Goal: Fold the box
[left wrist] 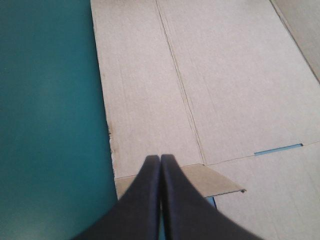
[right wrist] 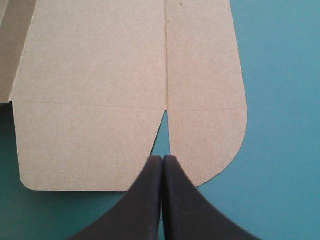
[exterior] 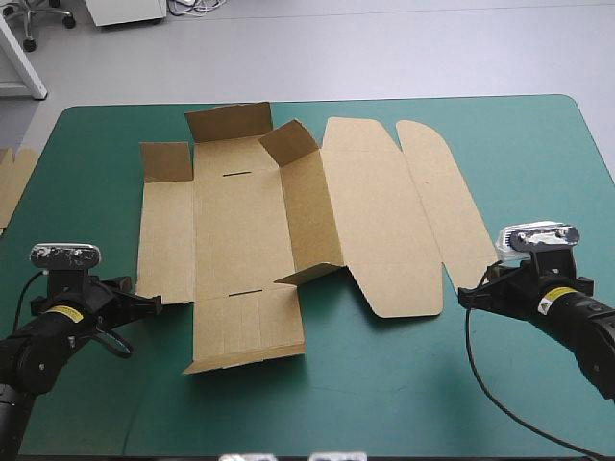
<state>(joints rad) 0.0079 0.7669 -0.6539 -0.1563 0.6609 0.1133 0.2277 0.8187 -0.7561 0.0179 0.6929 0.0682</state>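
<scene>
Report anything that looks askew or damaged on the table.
The brown cardboard box sheet: far flaps stand up unevenly, the near flap lifts off the teal-green cover, and its left edge looks slightly frayed.

Box (exterior: 235, 226) with left hand (exterior: 156, 300) at its left edge, right hand (exterior: 462, 296) at its right

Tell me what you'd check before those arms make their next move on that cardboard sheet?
1. Left gripper free of the box: ok, shut, holding nothing, at its near left corner.
2. Right gripper free: ok, shut, at the box's near right edge.
3. Box wholly on the table: ok.
4. Walls raised: not ok, mostly flat; only the far flaps and one long wall stand.
5. Spare board clear of the box: ok.
</scene>
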